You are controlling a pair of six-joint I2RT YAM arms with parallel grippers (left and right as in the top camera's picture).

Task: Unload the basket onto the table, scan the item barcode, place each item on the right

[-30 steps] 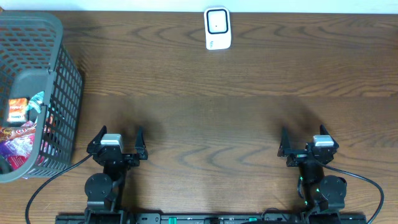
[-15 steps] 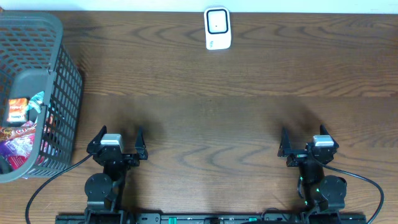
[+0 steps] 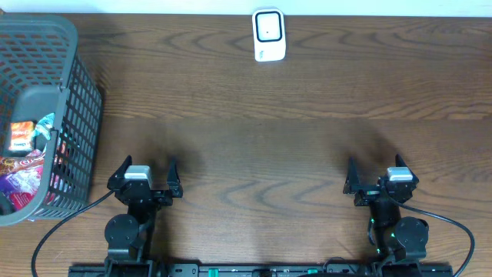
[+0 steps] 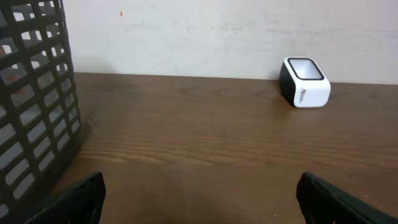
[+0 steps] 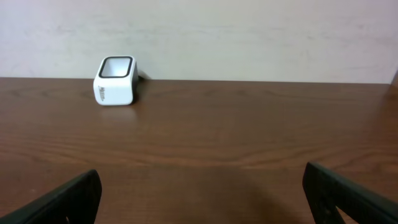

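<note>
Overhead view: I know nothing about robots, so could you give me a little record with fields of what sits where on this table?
scanner: white with a dark window, at the far edge of the table, near the middle
basket: dark grey mesh, at the left edge
packets: colourful wrappers inside the basket
left pincer: open, empty, at the near edge beside the basket
right pincer: open, empty, at the near edge on the right
scan: not yet begun; nothing is held
</note>
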